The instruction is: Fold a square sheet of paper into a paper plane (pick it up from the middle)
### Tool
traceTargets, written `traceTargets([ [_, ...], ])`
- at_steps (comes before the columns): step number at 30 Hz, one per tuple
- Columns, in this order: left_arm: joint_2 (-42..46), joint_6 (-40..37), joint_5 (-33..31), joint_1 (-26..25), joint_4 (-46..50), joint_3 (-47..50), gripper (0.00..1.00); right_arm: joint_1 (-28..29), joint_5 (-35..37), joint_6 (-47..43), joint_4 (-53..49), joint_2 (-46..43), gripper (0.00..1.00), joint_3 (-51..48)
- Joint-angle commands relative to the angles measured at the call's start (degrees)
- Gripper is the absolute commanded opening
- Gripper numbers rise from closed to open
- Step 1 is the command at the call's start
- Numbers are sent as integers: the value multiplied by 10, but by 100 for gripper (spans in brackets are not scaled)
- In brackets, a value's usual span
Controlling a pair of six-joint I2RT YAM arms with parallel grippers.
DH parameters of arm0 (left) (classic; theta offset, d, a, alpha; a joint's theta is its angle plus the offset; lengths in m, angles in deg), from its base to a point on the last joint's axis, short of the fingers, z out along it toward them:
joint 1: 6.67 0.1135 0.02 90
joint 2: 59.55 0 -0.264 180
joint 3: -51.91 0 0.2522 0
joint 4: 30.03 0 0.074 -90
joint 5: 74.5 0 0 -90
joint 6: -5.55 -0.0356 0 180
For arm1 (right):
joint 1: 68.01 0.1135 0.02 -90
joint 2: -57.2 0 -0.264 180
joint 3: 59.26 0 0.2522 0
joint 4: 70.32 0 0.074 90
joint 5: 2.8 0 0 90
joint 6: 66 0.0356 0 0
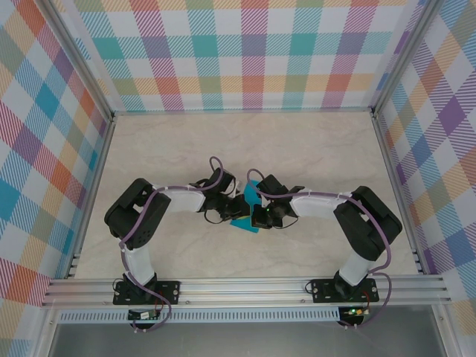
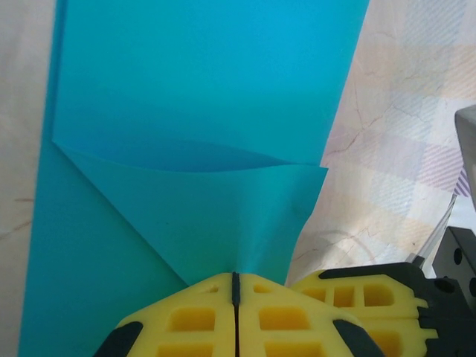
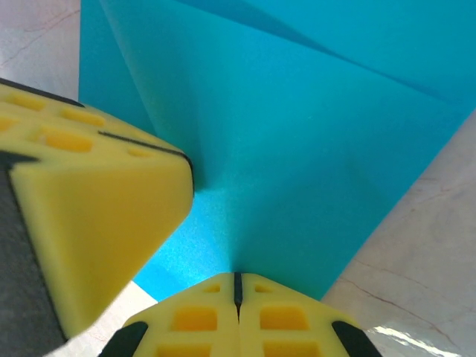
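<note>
the left arm (image 1: 160, 204) and right arm (image 1: 335, 202) have white shells between bulky black joints. a purple cable (image 1: 131, 232) loops along each. black base plates (image 1: 146, 288) sit on a silver rail (image 1: 245, 285). the jaws are black-backed yellow blocks with rectangular pockets.

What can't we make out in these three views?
- Top external: fold count and outline of the paper, too small and overlapped by the arms.
- Left wrist: the pinched edge, hidden inside the shut left gripper; the sheet's top runs off frame.
- Right wrist: the paper's left part, behind a blurred yellow finger; the right gripper hides its grip point.
</note>
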Motion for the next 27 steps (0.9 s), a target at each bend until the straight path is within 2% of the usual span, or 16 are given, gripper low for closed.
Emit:
traceTargets([
  [1, 10, -1, 12, -12, -20, 17, 6, 1, 16, 0, -28, 22, 0, -5],
  [7, -4, -19, -7, -12, 2, 9, 6, 2, 16, -2, -31, 28, 0, -6],
  [12, -3, -27, -76, -4, 30, -3, 7, 2, 31, -22, -59, 33, 0, -12],
  [18, -13, -16, -128, 16, 3, -13, 7, 2, 49, -54, -89, 32, 0, -32],
  [27, -32, -34, -138, 70, -29, -22, 7, 2, 45, -61, -83, 28, 0, -40],
])
